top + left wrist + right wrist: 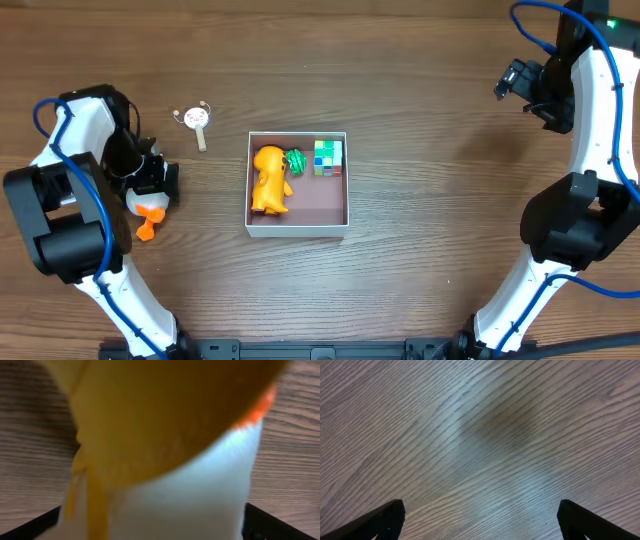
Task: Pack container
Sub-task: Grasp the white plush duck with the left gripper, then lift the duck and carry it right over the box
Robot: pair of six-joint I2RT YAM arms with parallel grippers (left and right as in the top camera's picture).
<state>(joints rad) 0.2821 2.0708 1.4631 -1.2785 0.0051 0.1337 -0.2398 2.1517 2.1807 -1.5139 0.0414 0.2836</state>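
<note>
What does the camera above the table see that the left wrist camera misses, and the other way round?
Only overhead: the container with an orange toy, a green toy and a coloured cube inside, plus a small white trinket. Only the left wrist: nothing new, just a blurred close-up that fills its frame. Both: the white and orange toy and the wooden table.
</note>
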